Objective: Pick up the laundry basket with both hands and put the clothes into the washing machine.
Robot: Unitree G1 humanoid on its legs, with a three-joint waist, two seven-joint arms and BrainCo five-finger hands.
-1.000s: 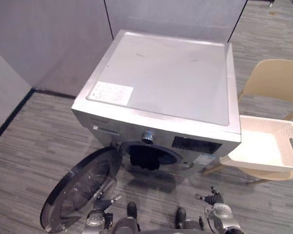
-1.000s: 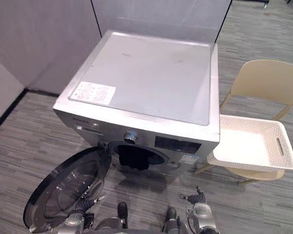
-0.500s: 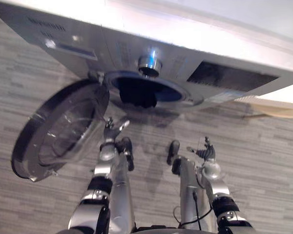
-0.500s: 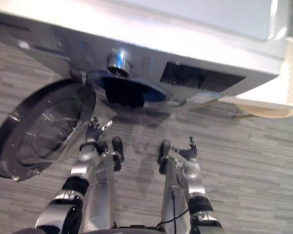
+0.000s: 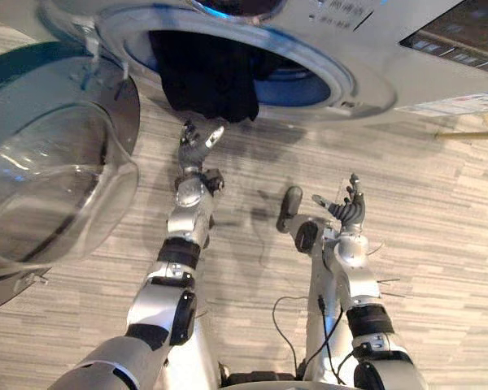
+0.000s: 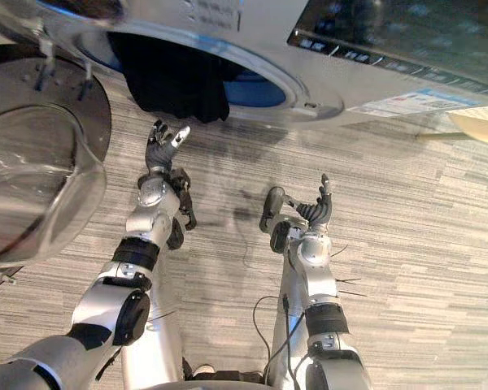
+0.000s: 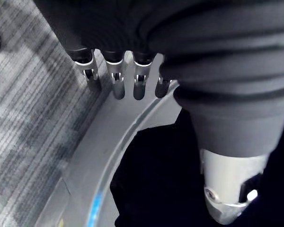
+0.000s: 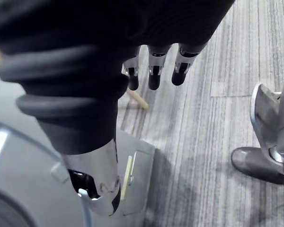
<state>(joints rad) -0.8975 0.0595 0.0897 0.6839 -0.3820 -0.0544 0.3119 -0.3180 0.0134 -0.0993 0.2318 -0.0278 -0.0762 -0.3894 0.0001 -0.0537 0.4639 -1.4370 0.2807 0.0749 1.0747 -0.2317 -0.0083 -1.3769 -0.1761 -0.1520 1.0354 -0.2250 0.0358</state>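
- Left hand (image 5: 197, 142), fingers loosely spread, is raised just below the dark clothes (image 5: 207, 77) hanging from the washing machine (image 5: 374, 73).
- Right hand (image 5: 347, 210) is spread too and holds nothing.
- The camera has moved closer than before.

We see a floor (image 5: 439, 244) of grey planks, streaked light and dark, laid in long narrow strips. At the far right edge a pale beige chair seat (image 6: 478, 127) shows, one thin wooden leg (image 5: 459, 135) beside it.
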